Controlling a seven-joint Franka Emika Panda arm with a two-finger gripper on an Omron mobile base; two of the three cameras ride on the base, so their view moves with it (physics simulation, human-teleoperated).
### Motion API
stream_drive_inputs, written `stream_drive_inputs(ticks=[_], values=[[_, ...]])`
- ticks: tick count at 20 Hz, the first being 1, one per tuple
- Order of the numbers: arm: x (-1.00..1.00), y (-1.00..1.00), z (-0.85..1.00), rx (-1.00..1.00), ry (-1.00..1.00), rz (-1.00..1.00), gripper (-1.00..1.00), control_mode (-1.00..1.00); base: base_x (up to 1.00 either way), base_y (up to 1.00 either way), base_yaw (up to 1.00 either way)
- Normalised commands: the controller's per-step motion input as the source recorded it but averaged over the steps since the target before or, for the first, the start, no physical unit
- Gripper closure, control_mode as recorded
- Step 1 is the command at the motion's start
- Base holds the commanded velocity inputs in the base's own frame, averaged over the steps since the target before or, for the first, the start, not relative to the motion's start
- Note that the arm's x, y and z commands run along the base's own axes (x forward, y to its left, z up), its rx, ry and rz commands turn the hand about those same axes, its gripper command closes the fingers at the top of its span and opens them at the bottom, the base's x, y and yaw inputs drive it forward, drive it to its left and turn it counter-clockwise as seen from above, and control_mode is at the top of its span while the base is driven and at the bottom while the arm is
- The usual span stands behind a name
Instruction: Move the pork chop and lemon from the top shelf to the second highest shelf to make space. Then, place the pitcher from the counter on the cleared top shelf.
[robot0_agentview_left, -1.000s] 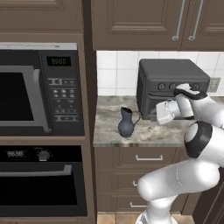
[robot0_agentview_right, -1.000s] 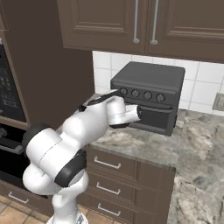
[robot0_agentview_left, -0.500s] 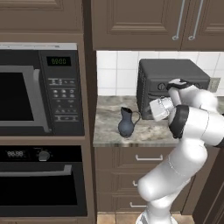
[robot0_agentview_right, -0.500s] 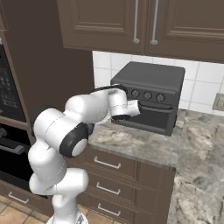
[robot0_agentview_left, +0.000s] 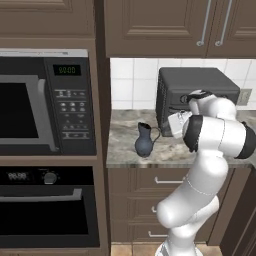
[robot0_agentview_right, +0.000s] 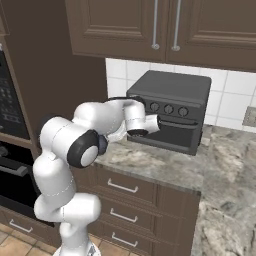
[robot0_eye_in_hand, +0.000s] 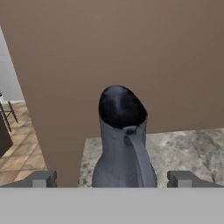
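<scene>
Reaching for the pitcher (robot0_agentview_left: 144, 141) is the step I judge to be in hand: it stands upright on the bench (robot0_agentview_left: 125, 145), between the microwave (robot0_agentview_left: 47, 100) wall and the toaster oven (robot0_agentview_left: 195, 97). From the left base view my tool (robot0_agentview_left: 175, 125) points at it from just beside, not touching.

From the right base view my arm sweeps across in front of the oven (robot0_agentview_right: 172, 110); I cannot make out the pitcher there behind my own links.

From the hand view my tool (robot0_eye_in_hand: 111, 179) is released, tips spread wide, and the pitcher (robot0_eye_in_hand: 122, 144) sits dead centre between them, handle toward me, dark mouth up.

Next, I reckon, I must push forward until the tips flank the belly or neck, then clench squarely so it doesn't tip.
</scene>
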Motion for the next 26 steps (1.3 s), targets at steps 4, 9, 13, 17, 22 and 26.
stream_drive_inputs(ticks=[4,9,13,17,22,26], values=[[0.15,0.13,-0.22,0.0,0.0,0.0,-1.0,-1.0,0.0,0.0,0.0],[0.14,0.19,-0.17,0.0,0.0,0.0,-1.0,-1.0,0.0,0.0,0.0],[0.02,0.24,-0.18,0.0,0.0,0.0,-1.0,-1.0,0.0,0.0,0.0],[0.01,0.25,-0.13,0.0,0.0,0.0,-1.0,-1.0,0.0,0.0,0.0],[0.19,0.2,-0.02,0.0,0.0,0.0,-1.0,-1.0,0.0,0.0,0.0],[0.22,0.17,0.0,0.0,0.0,0.0,-1.0,-1.0,0.0,0.0,0.0]])
